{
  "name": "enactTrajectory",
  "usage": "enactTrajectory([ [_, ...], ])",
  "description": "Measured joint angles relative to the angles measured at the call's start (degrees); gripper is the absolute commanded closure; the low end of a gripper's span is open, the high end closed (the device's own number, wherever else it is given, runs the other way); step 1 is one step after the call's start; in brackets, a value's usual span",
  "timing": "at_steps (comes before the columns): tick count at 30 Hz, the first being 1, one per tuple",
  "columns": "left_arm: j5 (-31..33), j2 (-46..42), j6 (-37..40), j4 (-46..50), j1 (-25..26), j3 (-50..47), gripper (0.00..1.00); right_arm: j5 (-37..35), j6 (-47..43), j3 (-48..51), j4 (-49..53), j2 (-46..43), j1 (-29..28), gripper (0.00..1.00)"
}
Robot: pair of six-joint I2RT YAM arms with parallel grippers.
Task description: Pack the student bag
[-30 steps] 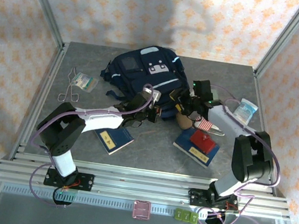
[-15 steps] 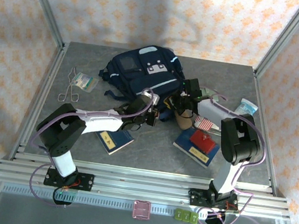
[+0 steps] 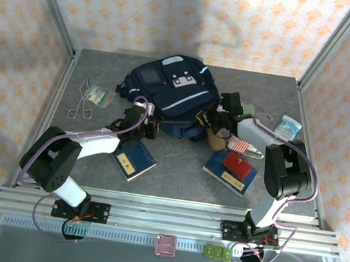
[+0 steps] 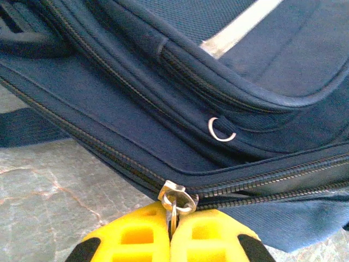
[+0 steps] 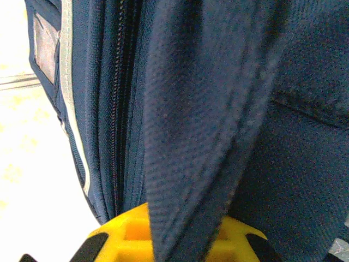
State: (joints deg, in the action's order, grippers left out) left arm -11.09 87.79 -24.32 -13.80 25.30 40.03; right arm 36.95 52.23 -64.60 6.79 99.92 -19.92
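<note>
The navy student bag [image 3: 171, 91] lies flat at the back middle of the table, with its pale patch and stripes facing up. My left gripper [image 3: 144, 127] sits at the bag's near left edge. In the left wrist view its yellow fingers [image 4: 136, 237] are shut on the metal zipper pull [image 4: 173, 210], which hangs from the slider [image 4: 178, 195]. Right of the slider the two rows of teeth [image 4: 272, 188] lie parted. My right gripper [image 3: 214, 118] is at the bag's right side. Its yellow fingers [image 5: 122, 234] are shut on a fold of the bag's navy fabric [image 5: 196, 164].
One blue book [image 3: 134, 159] lies in front of the left gripper. Another [image 3: 224, 174] carries a red object [image 3: 238, 162]. A brown glasses case [image 3: 214, 136] and a striped item [image 3: 245, 147] lie by the right gripper. Metal tongs [image 3: 78, 106], a packet [image 3: 100, 97] and a tissue pack [image 3: 288, 127] flank the table.
My left gripper has slid left along the bag's near edge with the zipper pull in it. The right gripper has stayed at the bag's right side, holding fabric, while its arm shifted.
</note>
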Motion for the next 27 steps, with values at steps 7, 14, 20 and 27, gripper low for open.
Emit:
enactTrajectory([
  [7, -0.4, 2.4, -0.1, 0.5, 2.2, 3.5, 1.00, -0.8, -3.3, -11.5, 6.9, 6.4, 2.5, 0.88],
  [14, 1.0, 7.7, -1.0, 0.7, 9.0, 11.1, 1.00, -8.0, -7.7, -22.4, 12.5, 9.7, 6.5, 0.43],
  [20, 1.0, 11.3, -1.4, 0.8, 9.9, 13.9, 1.00, -9.5, -8.2, -11.5, 12.8, -1.1, 5.6, 0.40],
  [27, 1.0, 11.3, -1.4, 0.7, 10.0, 14.0, 1.00, -6.9, -4.5, -1.7, 9.9, -9.7, -0.7, 0.39],
])
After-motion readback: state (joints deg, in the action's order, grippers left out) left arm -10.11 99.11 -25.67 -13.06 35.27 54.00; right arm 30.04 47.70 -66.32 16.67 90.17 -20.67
